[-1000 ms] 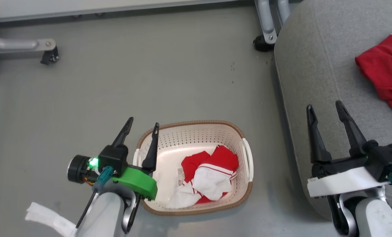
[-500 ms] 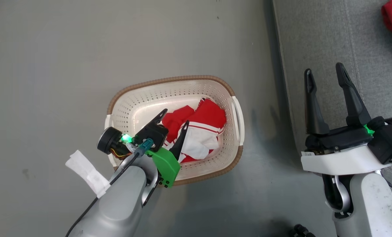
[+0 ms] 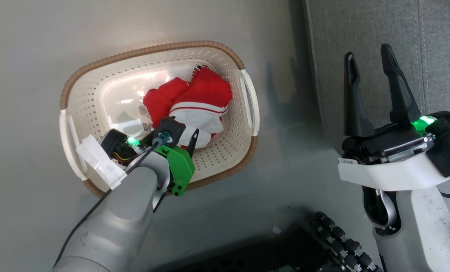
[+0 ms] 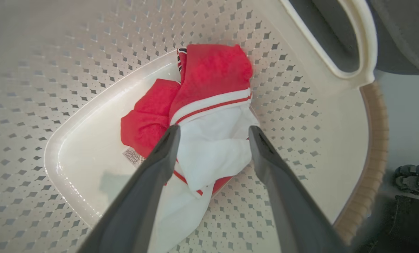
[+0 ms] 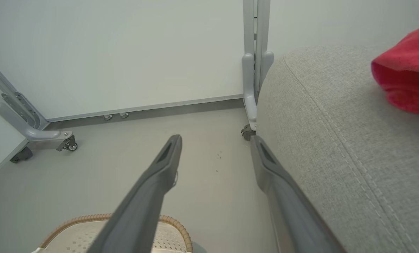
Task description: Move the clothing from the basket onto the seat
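About half done: a red garment [image 5: 406, 73] lies on the seat [image 5: 336, 140], while the red-and-white garment [image 4: 209, 105] sits by the basket's [image 3: 157, 49] right edge, ungripped between the left gripper's [image 4: 213, 129] spread fingers; the right gripper [image 3: 367, 52] stands apart, empty.

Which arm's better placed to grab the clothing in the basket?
Left: the left gripper hangs open inside the basket, fingers straddling the clothing. The right gripper is open by the seat, away from the basket.

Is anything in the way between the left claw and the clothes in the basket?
No, nothing visible. The left gripper is open inside the basket, its two fingers pointing straight at the red-and-white garment, with nothing between them and the cloth.
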Robot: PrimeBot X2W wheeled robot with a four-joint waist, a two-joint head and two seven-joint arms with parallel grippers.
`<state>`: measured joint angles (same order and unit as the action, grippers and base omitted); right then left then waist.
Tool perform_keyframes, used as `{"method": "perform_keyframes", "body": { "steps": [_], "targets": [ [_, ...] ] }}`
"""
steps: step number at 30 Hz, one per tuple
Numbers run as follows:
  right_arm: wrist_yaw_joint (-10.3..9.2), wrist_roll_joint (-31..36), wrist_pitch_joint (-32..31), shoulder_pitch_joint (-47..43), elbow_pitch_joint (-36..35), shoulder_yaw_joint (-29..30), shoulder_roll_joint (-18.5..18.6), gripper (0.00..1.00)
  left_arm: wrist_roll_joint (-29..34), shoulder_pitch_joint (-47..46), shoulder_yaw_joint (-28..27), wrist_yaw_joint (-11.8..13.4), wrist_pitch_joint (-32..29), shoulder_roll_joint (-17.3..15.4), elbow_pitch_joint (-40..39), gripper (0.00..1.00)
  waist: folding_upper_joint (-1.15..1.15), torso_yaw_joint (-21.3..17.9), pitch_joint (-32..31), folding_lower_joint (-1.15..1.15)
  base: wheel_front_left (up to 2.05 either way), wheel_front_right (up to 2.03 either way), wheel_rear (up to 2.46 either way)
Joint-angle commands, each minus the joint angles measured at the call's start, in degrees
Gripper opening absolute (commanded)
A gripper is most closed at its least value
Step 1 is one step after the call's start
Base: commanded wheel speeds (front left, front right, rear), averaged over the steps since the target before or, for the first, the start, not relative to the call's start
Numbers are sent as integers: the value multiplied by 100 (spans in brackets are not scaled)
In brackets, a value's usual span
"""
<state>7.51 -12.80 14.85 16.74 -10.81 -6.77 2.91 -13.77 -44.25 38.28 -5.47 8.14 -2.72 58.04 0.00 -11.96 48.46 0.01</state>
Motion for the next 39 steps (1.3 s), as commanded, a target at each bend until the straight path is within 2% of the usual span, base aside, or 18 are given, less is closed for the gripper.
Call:
{"method": "perform_keyframes", "body": {
  "steps": [1, 17, 30, 31, 32, 39],
  "targets": [
    [-4, -54, 32, 101, -32, -37, 0, 100, -28, -198, -47, 19, -27, -102, 129, 100, 0, -471, 635, -1, 0, 0, 0],
    [-4, -446, 40, 269, -152, -268, 0, 100, -332, -886, -329, 173, -236, -519, 1212, 100, 0, -809, 1104, -1, 0, 0, 0],
    [-4, -525, 39, 125, -166, -327, 0, 100, -478, -963, -99, -160, -452, -438, 1400, 100, 0, -848, 1157, -1, 0, 0, 0],
    [-4, -525, 39, 126, -168, -329, 1, 100, -497, -966, -81, -165, -466, -435, 1405, 80, 0, -851, 1158, -1, 0, 0, 0],
    [-4, -524, 39, 123, -174, -324, 1, 100, -524, -966, -55, -182, -519, -432, 1413, 0, 0, -856, 1157, -1, 0, 0, 0],
    [-4, -502, 39, 140, -170, -280, 0, 100, -580, -1036, 103, -206, -456, -487, 1431, 0, 0, -889, 1117, -1, 0, 0, 0]
  ]
}}
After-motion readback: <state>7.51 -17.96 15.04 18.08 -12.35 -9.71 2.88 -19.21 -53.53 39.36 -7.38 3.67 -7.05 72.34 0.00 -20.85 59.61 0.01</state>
